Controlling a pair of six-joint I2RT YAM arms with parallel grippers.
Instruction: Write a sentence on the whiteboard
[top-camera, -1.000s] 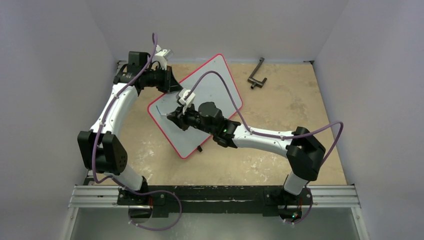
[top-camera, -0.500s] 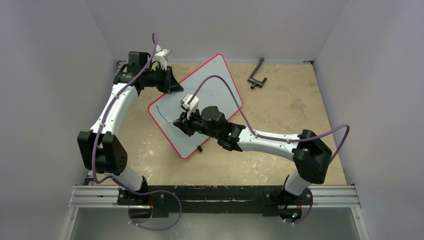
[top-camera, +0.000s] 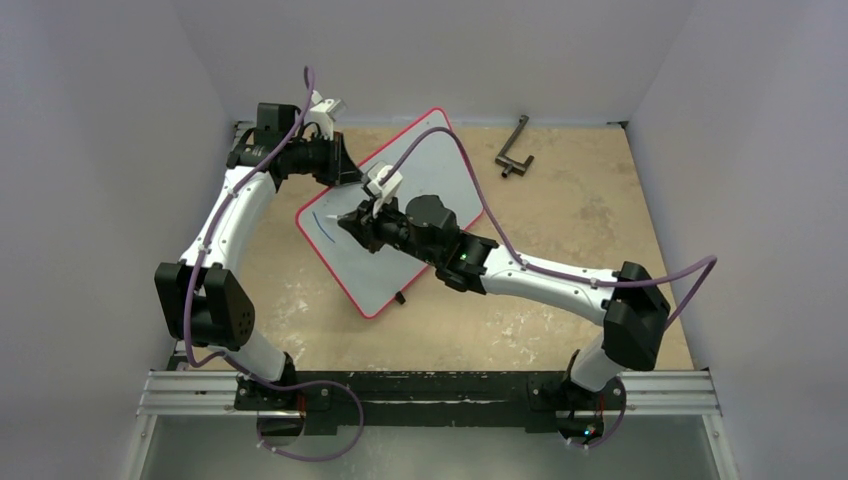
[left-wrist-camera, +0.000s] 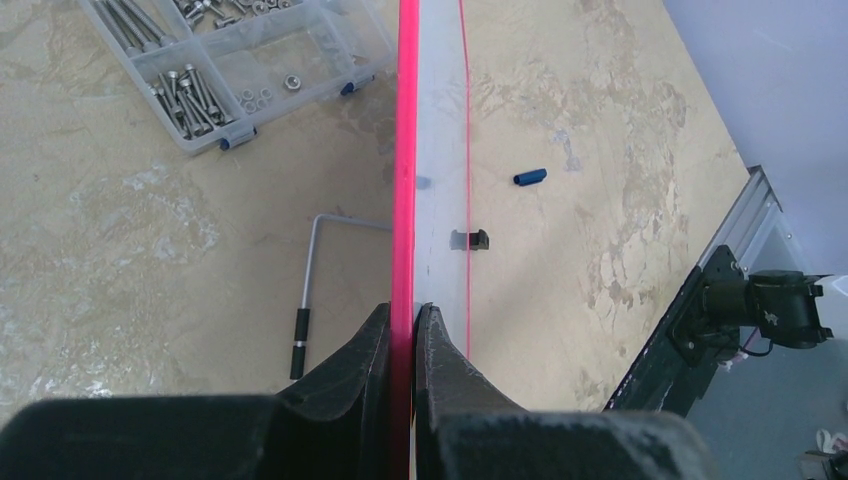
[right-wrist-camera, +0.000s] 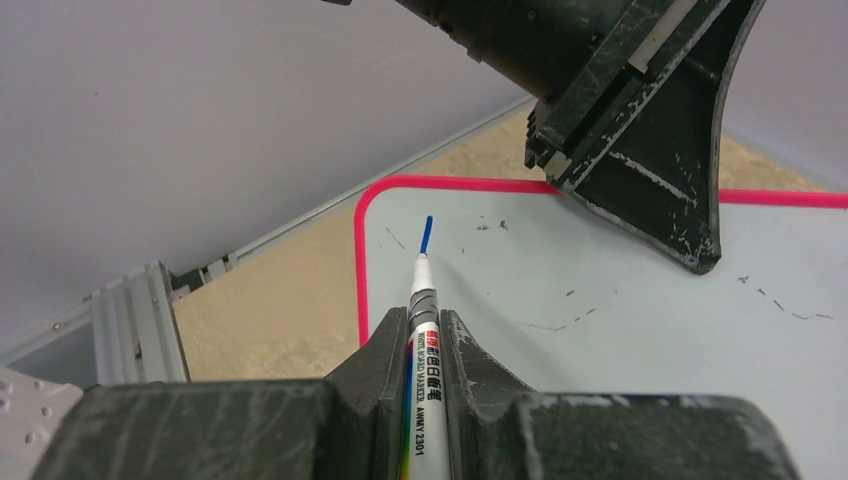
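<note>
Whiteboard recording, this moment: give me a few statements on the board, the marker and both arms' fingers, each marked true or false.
1. The left fingers pinch the red rim of the whiteboard. True.
2. The right fingers are empty. False: they are shut on a marker.
3. A full sentence covers the whiteboard. False: only a short blue stroke shows near one corner.
4. A clear compartment box of screws lies on the table. True.
</note>
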